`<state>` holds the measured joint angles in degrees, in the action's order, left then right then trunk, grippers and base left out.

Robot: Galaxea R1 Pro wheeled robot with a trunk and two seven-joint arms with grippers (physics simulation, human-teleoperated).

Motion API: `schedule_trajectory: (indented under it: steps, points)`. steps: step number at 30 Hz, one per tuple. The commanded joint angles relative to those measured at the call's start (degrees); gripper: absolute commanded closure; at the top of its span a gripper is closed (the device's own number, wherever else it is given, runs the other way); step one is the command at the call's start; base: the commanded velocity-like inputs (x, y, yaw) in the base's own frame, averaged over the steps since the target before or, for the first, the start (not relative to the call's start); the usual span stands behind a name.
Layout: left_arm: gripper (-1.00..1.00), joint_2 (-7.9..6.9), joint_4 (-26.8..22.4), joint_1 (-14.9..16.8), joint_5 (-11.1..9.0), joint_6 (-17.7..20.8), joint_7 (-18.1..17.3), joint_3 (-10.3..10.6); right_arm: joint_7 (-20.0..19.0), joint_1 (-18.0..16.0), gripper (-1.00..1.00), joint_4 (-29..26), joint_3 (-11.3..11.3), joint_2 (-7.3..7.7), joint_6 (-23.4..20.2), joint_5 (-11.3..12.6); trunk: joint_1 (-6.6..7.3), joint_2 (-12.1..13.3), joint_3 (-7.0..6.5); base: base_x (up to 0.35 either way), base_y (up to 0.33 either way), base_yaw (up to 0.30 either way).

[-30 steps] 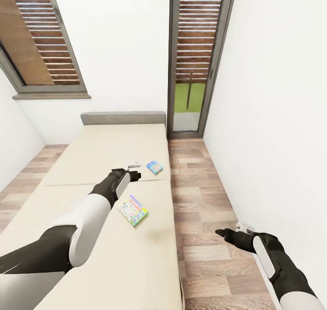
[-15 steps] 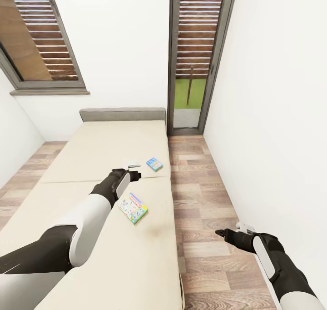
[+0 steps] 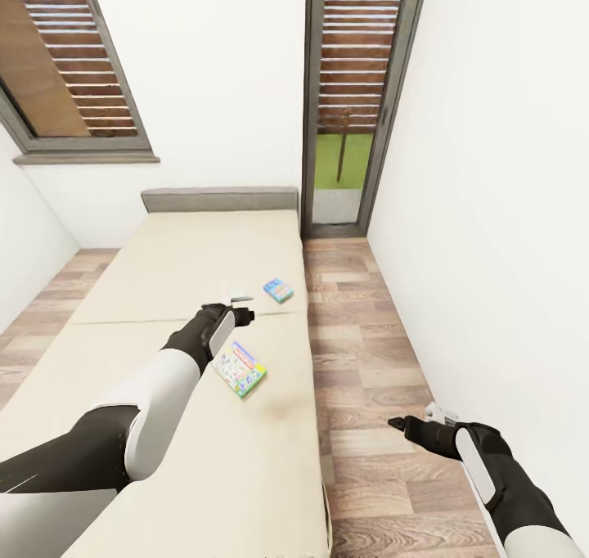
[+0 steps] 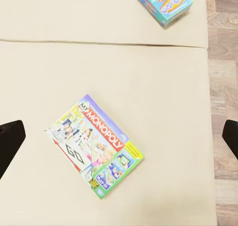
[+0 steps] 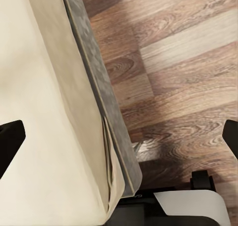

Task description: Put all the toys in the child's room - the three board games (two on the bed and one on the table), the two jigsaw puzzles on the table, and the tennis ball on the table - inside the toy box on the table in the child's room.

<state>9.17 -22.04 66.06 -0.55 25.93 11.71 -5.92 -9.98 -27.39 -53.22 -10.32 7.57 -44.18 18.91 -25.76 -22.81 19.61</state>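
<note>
Item: Monopoly board game [image 4: 95,145], lying flat on the bed [image 3: 164,280] near its right edge; long axis running diagonally to that edge, title strip facing up. Second item: blue board game [image 3: 278,290], farther toward the headboard [image 3: 219,199], close to the same edge, also skewed.

Left end effector [image 3: 242,307] is hovering above the mattress between the two boxes, fingers spread wide and empty. Right end effector [image 3: 419,420] is hanging over the wood floor [image 3: 360,353] beside the bed, likewise spread and empty.

Handling advice: turn the wrist to span the Monopoly box's short width, descend squarely, and pinch the edges evenly so the flat box is not tilting.
</note>
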Motion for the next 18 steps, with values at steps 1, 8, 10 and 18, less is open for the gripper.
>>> schedule_trajectory:
  steps: [1,8,10,18]
  points:
    - [-1.00,0.06,-0.08,0.03,-0.07,0.27,0.16,-0.32,-0.39,-0.04,-1.00,-0.01,-0.14,-0.01,-0.29,-0.28,-0.03,-0.11,0.20,0.000,0.000,0.000]
    - [-1.00,0.00,-0.10,0.20,-0.06,0.30,0.22,-0.25,-0.39,-0.04,-1.00,0.03,-0.14,-0.01,-0.29,-0.28,-0.03,-0.11,0.86,0.000,0.000,0.000]
    - [-1.00,0.00,-0.10,0.29,-0.05,0.31,0.23,-0.25,-0.39,-0.04,-1.00,0.04,-0.14,-0.01,-0.29,-0.28,-0.03,-0.11,1.05,0.000,0.000,0.000]
    - [-1.00,-0.02,-0.11,1.69,0.07,0.66,0.30,-0.20,-0.39,-0.04,-1.00,0.04,-0.14,0.02,-0.29,-0.28,-0.03,-0.11,1.81,0.000,0.000,0.000]
